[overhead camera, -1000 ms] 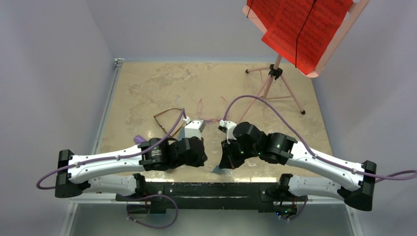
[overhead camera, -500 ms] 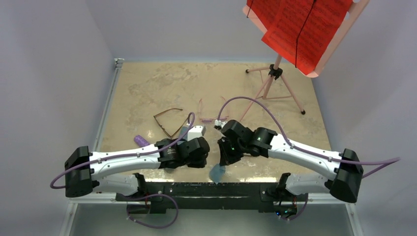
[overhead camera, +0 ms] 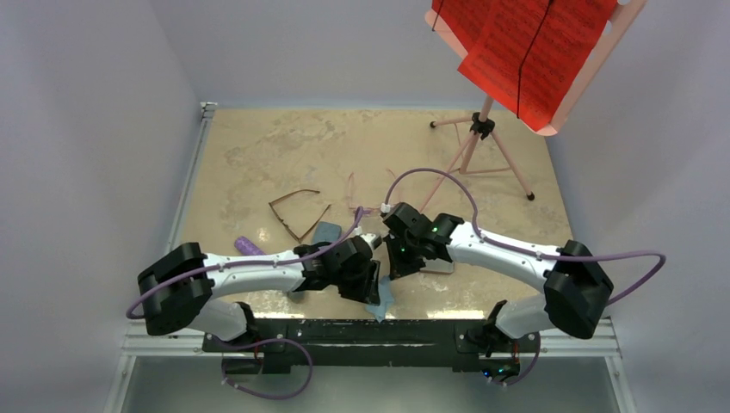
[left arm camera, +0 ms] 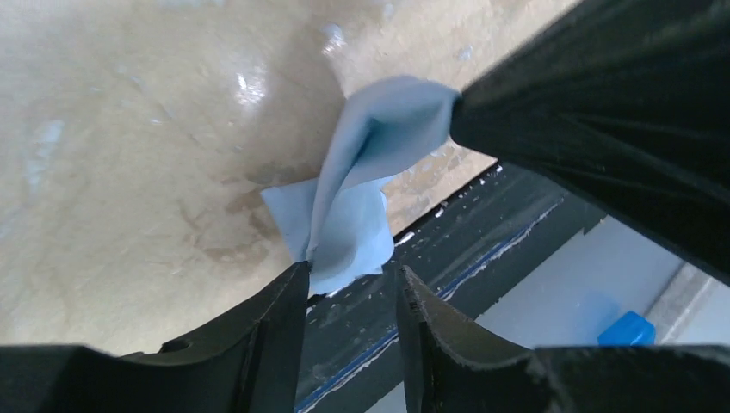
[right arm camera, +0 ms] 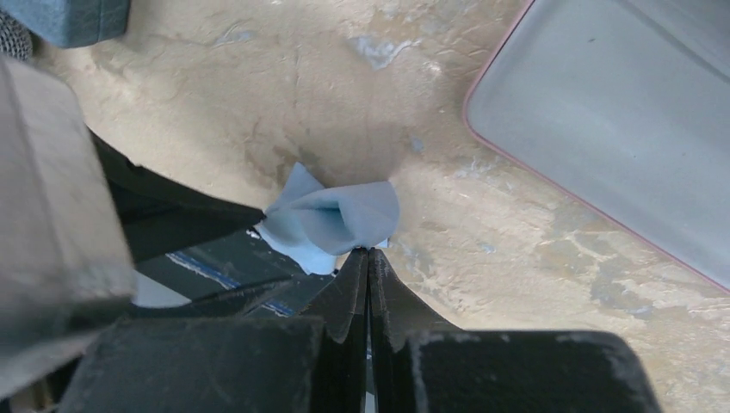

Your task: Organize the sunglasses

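The dark brown sunglasses (overhead camera: 297, 213) lie open on the table at centre left. The pink-purple sunglasses (overhead camera: 355, 200) lie just beyond my right wrist, partly hidden by it. My right gripper (right arm camera: 368, 251) is shut on a light blue cloth (right arm camera: 336, 219) and holds it crumpled just above the table's near edge; the cloth also shows in the top view (overhead camera: 381, 297). My left gripper (left arm camera: 351, 274) is open, and the cloth's (left arm camera: 370, 172) hanging lower corner touches its left fingertip (left arm camera: 297, 274).
A blue-grey case (overhead camera: 327, 232) lies beside the brown pair. An open pink-rimmed case (right arm camera: 620, 129) lies to the right of my right gripper. A small purple object (overhead camera: 247, 246) lies near the left arm. A music stand's tripod (overhead camera: 482, 163) stands at the back right. The black table edge (left arm camera: 482, 249) is right under the cloth.
Both grippers have moved down toward the table. The left gripper moved toward the near edge, to the hanging cloth, uncovering the blue-grey case. The right gripper still holds the cloth.
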